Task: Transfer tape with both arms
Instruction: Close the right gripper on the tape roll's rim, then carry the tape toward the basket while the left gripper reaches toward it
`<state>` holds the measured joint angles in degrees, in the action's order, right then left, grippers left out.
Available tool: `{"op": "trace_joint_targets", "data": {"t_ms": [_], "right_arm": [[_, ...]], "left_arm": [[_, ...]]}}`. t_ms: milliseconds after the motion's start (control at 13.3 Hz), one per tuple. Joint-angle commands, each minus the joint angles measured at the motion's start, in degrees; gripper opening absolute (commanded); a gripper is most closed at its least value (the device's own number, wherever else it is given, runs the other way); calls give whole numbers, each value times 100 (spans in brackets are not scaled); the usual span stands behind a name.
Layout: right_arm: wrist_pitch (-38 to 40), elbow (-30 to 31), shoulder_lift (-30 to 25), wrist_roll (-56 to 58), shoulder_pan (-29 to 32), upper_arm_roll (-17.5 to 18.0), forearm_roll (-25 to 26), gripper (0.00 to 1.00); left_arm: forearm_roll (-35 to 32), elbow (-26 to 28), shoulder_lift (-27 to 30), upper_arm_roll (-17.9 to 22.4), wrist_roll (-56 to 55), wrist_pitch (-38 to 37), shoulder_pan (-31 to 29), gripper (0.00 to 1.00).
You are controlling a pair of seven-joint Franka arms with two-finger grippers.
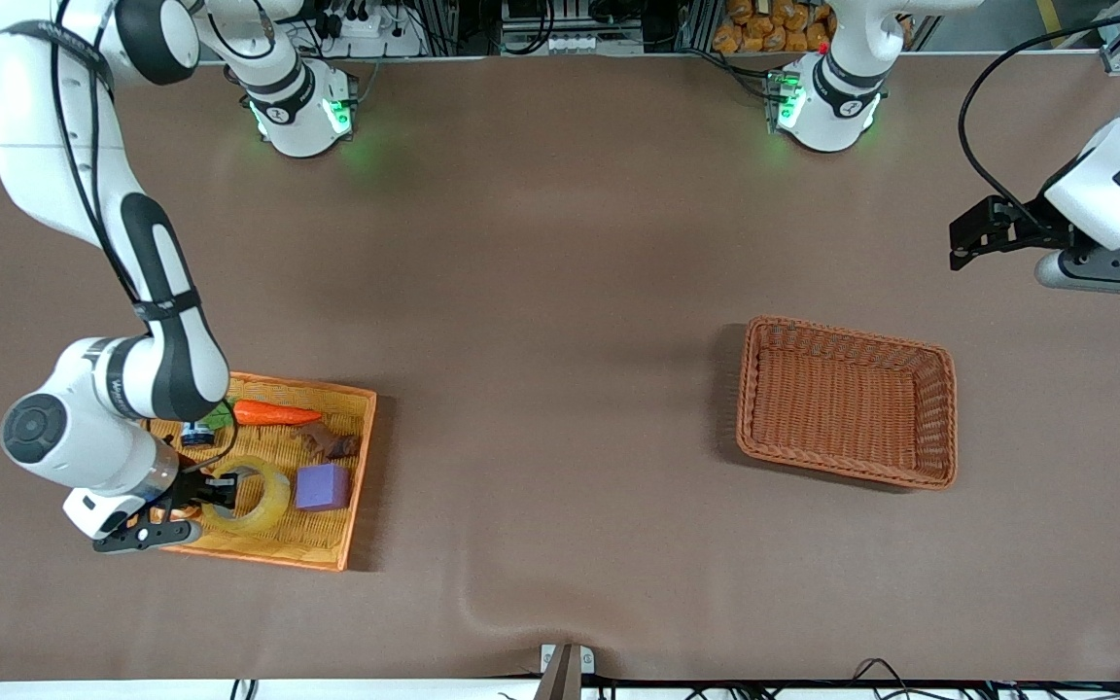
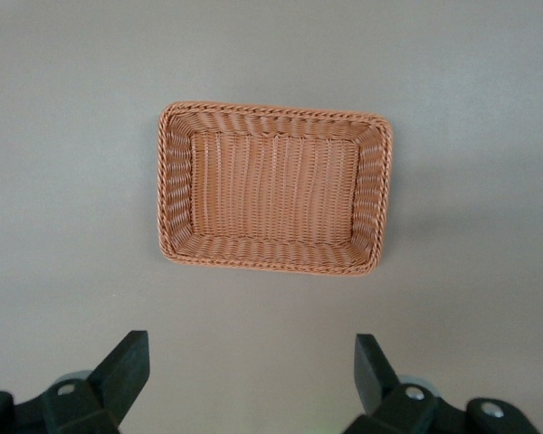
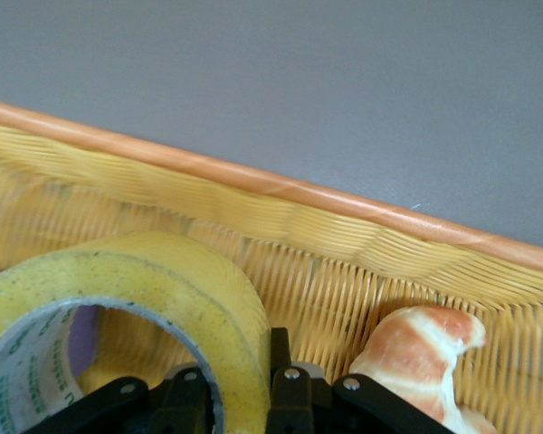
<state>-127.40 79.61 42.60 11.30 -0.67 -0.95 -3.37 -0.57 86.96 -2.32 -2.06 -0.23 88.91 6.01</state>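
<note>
Lying in the yellow basket (image 1: 351,467) near the bench's corner at the right arm's end, on the side closest to the front camera, the tape (image 1: 251,494) rests with its open core facing partly upward. The right pincer (image 1: 213,489) straddles the ring's wall, one finger (image 3: 185,400) inside the core and the other outside, and looks clamped on it, though whether the roll is off the weave I cannot tell. Beside the tape sit a purple cube (image 1: 322,486), a carrot (image 1: 273,413) and a croissant (image 3: 416,354). The left pincer (image 2: 252,375) hangs spread open and empty by the bench's edge at the left arm's end, with the brown basket (image 1: 944,418) between it and the roll. So the right arm is far nearer, and my judgement is that the roll must travel lengthwise along the bench toward the waiting left arm
</note>
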Motion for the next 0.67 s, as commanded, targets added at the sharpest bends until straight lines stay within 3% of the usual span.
{"op": "trace_joint_targets", "data": {"t_ms": [0, 300, 600], "right_arm": [[1143, -629, -164, 75, -187, 42, -76, 0], [1587, -781, -418, -21, -827, 25, -111, 0], [2183, -745, -595, -2266, -1767, 25, -111, 1]], "left_arm": [[110, -21, 73, -23, -30, 29, -29, 100], [110, -21, 65, -23, -162, 47, -21, 100], [93, -21, 30, -110, -555, 65, 154, 100]]}}
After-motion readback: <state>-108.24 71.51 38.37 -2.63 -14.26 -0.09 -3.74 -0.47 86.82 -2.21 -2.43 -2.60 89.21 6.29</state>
